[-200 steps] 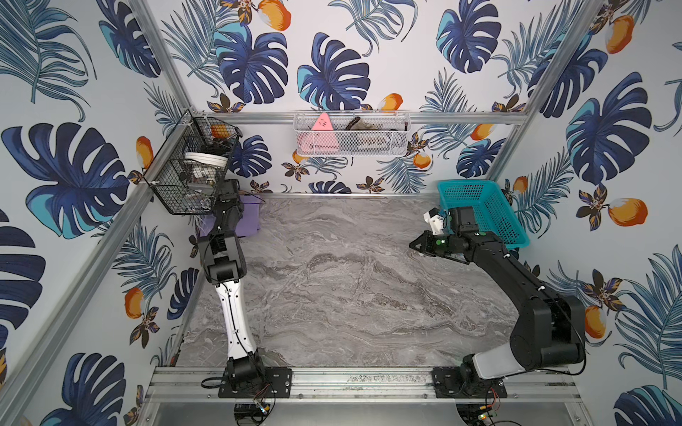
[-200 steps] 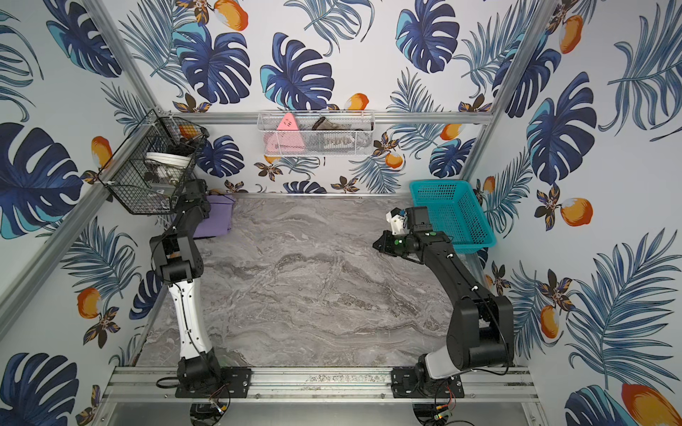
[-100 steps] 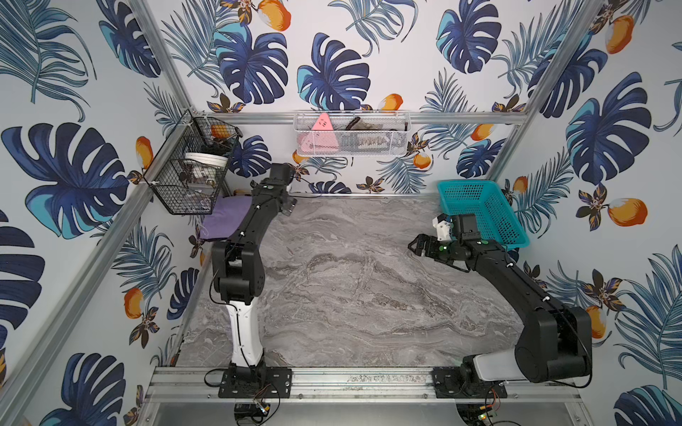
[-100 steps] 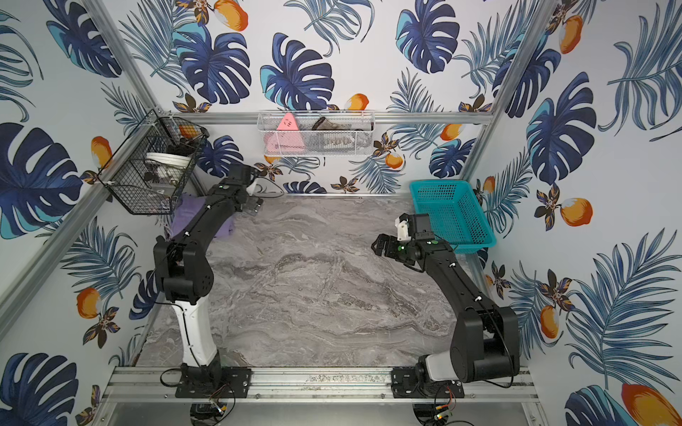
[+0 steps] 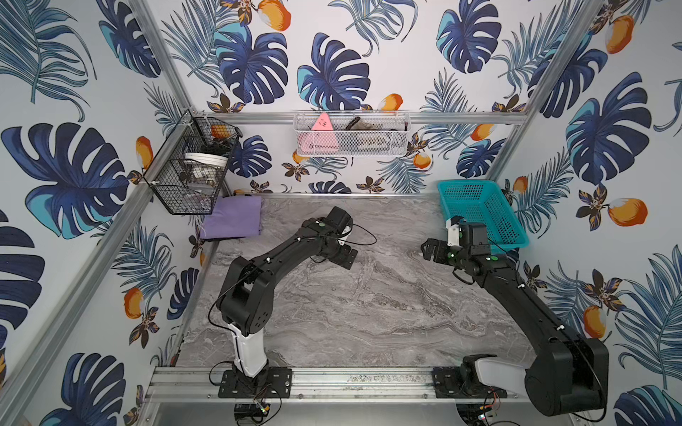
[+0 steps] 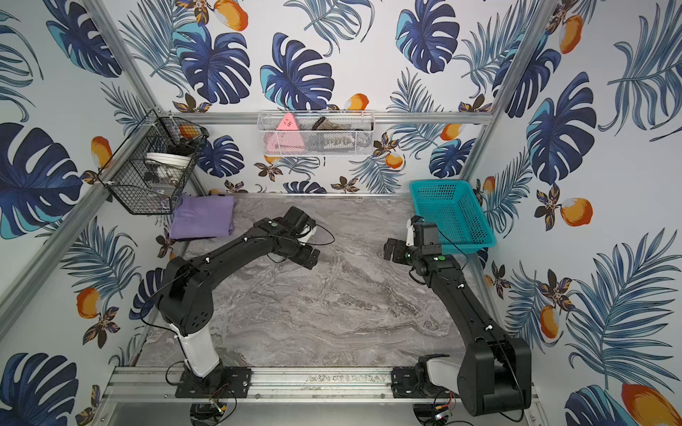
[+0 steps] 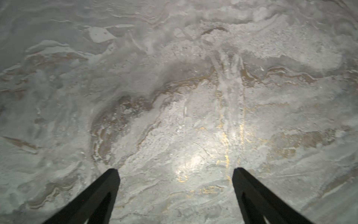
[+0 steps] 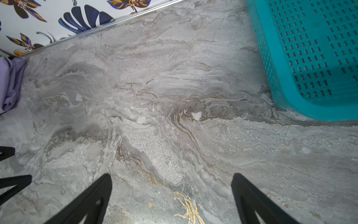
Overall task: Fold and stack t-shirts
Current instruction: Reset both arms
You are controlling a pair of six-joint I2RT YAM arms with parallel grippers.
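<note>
A folded lavender-purple t-shirt [image 5: 232, 218] [image 6: 203, 218] lies in the table's back left corner, under a wire basket; its edge also shows in the right wrist view [image 8: 9, 83]. My left gripper [image 5: 346, 258] [image 6: 309, 259] hovers over the bare middle of the marble table, well right of the shirt, and is open and empty [image 7: 176, 172]. My right gripper [image 5: 430, 250] [image 6: 392, 250] is beside the teal basket, open and empty over bare marble [image 8: 172, 176]. The left gripper's fingertips [image 8: 13, 181] poke into the right wrist view.
A teal plastic basket [image 5: 465, 183] [image 6: 439, 182] [image 8: 310, 114] stands at the back right. A black wire basket [image 5: 192, 173] hangs on the left wall. A white mesh tray [image 5: 350, 142] on the back wall holds a pink triangular item. The marble table [image 5: 369, 313] spreads between the arms.
The left arm swung from the back left corner by the purple shirt out to the table's middle. The right gripper's jaws spread wide and it shifted slightly.
</note>
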